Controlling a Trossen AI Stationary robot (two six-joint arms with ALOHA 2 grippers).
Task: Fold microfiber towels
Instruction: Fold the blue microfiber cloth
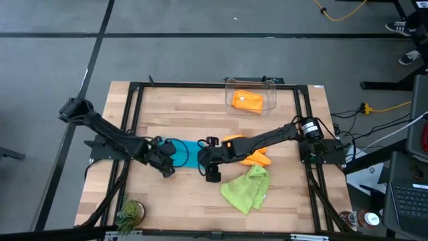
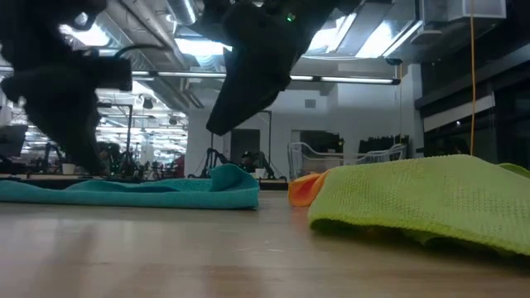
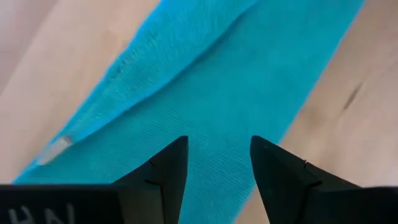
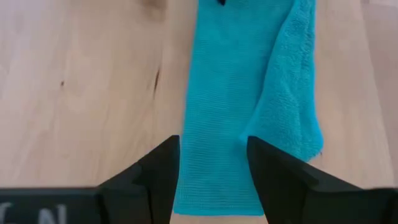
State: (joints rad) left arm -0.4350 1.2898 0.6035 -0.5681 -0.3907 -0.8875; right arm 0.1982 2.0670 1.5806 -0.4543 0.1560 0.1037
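Teal towel [image 1: 187,151] lies flat mid-table as a folded strip, one edge doubled over. Left gripper [image 3: 219,163] sits over one end, right gripper [image 4: 212,163] over the other; both have fingers parted with nothing between them. Lime green towel [image 1: 246,189] is crumpled beside an orange towel [image 1: 257,158]; second orange towel [image 1: 247,100] in the clear bin [image 1: 270,89]

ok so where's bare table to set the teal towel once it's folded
Bare wood lies along the far left, beside the clear bin, and along the front between plant and green towel. The centre is crowded: teal towel, both grippers, orange towel.
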